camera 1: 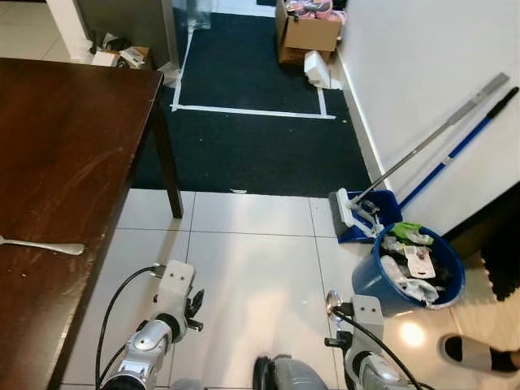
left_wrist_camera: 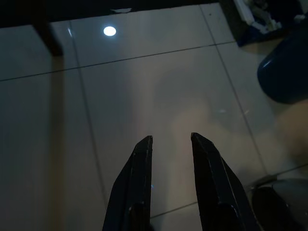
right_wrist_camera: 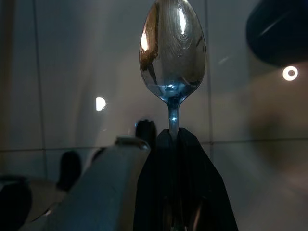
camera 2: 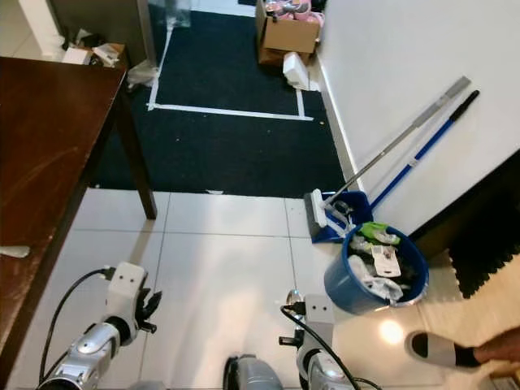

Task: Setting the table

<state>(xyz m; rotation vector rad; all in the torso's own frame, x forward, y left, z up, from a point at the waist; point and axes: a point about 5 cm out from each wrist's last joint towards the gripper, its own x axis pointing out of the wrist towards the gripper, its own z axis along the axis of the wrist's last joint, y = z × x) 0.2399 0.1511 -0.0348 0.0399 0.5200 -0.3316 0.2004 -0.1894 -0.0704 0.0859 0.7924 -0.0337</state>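
Right tool (right_wrist_camera: 173, 137): fingers pressed together, pinching the handle of a metal spoon (right_wrist_camera: 172, 45). The spoon's bowl stands out just beyond the fingertips, in line with them, its polished face toward the wrist camera. From the head views the bowl (camera 1: 333, 301) shows at the end of the right arm, over the white tiled floor (camera 1: 252, 268), well apart from the surface.

Left tool (left_wrist_camera: 171, 139): fingers spread with a gap between them, nothing held, hanging over the floor tiles just off the near edge of the surface.

Surface (camera 1: 57, 162): dark brown wood, at the robot's left. One piece of cutlery (camera 1: 41, 244) lies on it near the left border of the view; only its handle is seen.

Other items: blue bucket (camera 1: 406, 280) full of rubbish, on the floor near the right arm; blue dustpan (camera 1: 366, 215) and two long handles (camera 1: 443, 134) leaning on the white wall; dark carpet (camera 1: 252, 106) marked with white tape; cardboard box (camera 1: 307, 32) at the far end; a person's foot in a sandal (camera 1: 475, 353) beside the bucket.
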